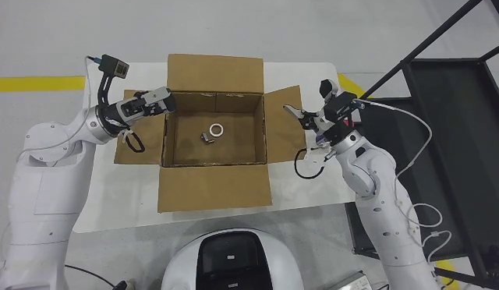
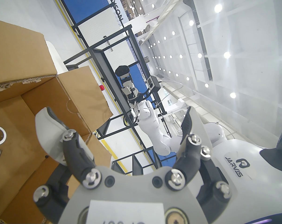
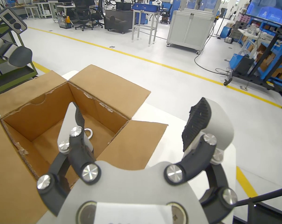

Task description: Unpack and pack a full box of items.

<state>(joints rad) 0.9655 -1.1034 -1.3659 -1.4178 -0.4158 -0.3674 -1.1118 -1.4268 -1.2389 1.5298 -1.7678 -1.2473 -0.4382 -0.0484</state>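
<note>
The cardboard box (image 1: pixel 214 101) has its flaps folded outward, baring a white ring (image 1: pixel 217 131) and a small metal part (image 1: pixel 207 139) on its floor, while the left gripper (image 1: pixel 160 100) and right gripper (image 1: pixel 296 114) flank it, fingers apart and empty, likely poised to unpack.

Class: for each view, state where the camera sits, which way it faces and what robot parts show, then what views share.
Top view: above the arms, facing down onto the open cardboard box; left gripper and right gripper flank it.
Left wrist view: on the left wrist, facing across the box, upward toward the right arm; own open gripper.
Right wrist view: on the right wrist, facing across the box to the room beyond; own open gripper.
Shared: all three show the white ring inside the box.
</note>
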